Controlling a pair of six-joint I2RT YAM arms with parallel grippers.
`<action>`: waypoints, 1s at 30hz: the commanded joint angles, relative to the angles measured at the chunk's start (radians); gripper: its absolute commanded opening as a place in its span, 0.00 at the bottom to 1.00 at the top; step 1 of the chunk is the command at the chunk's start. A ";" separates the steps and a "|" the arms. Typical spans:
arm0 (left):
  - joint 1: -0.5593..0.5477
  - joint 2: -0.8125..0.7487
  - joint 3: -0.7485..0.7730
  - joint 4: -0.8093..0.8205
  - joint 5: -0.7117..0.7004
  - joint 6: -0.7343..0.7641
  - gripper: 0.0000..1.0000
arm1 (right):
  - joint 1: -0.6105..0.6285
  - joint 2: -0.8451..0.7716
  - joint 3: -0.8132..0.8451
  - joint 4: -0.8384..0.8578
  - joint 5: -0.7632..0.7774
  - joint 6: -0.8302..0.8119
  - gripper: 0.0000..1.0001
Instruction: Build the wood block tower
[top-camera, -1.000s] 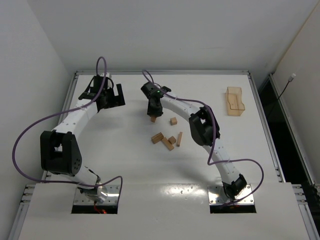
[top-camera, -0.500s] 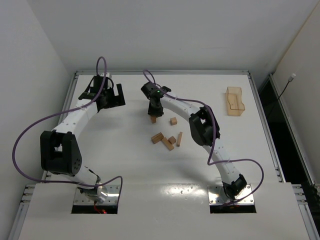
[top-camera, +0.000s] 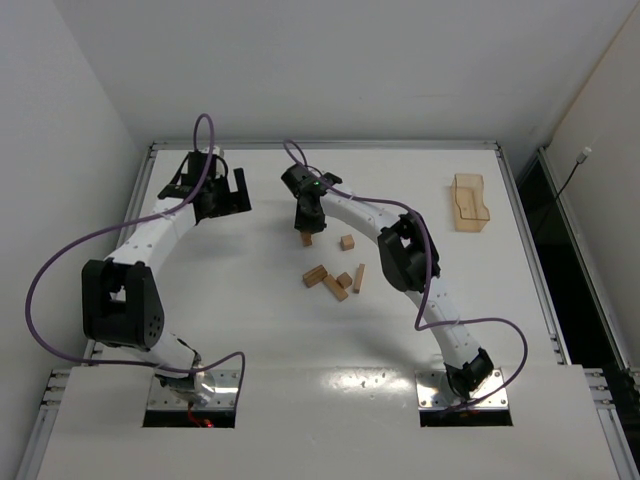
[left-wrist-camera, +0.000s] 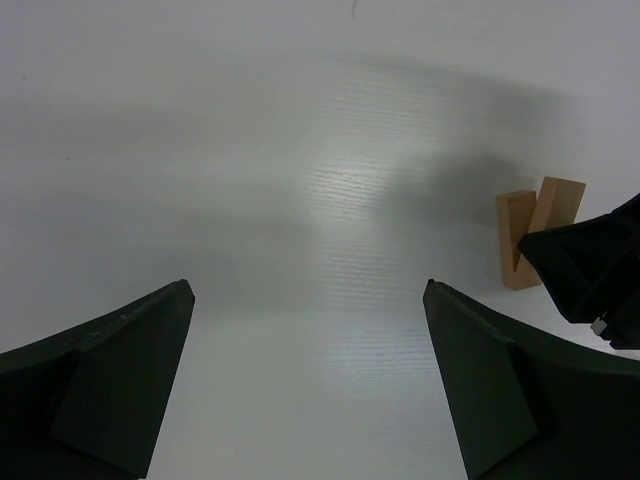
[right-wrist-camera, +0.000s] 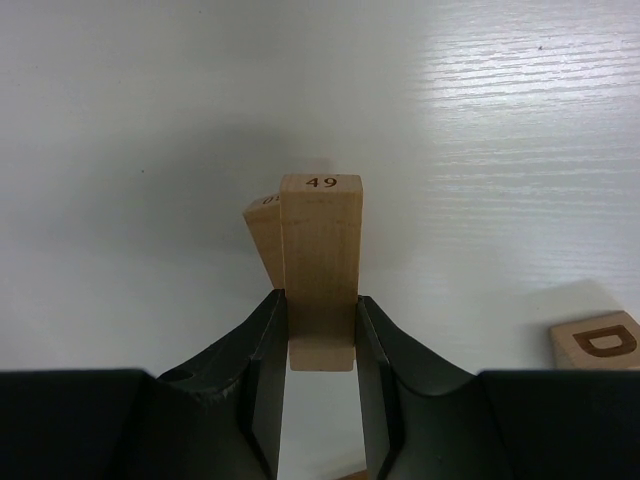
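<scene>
My right gripper (top-camera: 307, 224) (right-wrist-camera: 320, 300) is shut on a light-brown wood bar (right-wrist-camera: 320, 262) marked 49 on its far end, held low over the table's far middle. Another wood block (right-wrist-camera: 262, 236) lies close against the bar's left side, at a slight angle. The left wrist view shows both pieces, the second block (left-wrist-camera: 518, 240) and the held bar (left-wrist-camera: 560, 204). Several loose wood blocks (top-camera: 336, 279) lie nearer the arms, and one cube (top-camera: 347, 242) lies to the right. My left gripper (top-camera: 224, 194) (left-wrist-camera: 308, 290) hangs open and empty at the far left. No tower is in view.
A translucent tan tray (top-camera: 470, 204) stands at the far right. A block with a letter D (right-wrist-camera: 596, 340) lies right of my right gripper. The table's raised rim (top-camera: 330, 146) runs along the back.
</scene>
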 joint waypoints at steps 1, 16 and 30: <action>0.011 0.000 0.007 0.028 0.015 -0.011 1.00 | 0.012 -0.057 0.033 0.030 -0.008 -0.026 0.00; 0.011 -0.010 -0.002 0.028 0.033 -0.011 1.00 | 0.012 -0.138 0.010 0.008 -0.024 -0.108 0.00; 0.011 -0.010 -0.002 0.028 0.043 -0.011 1.00 | 0.021 -0.157 -0.033 0.008 -0.148 -0.230 0.00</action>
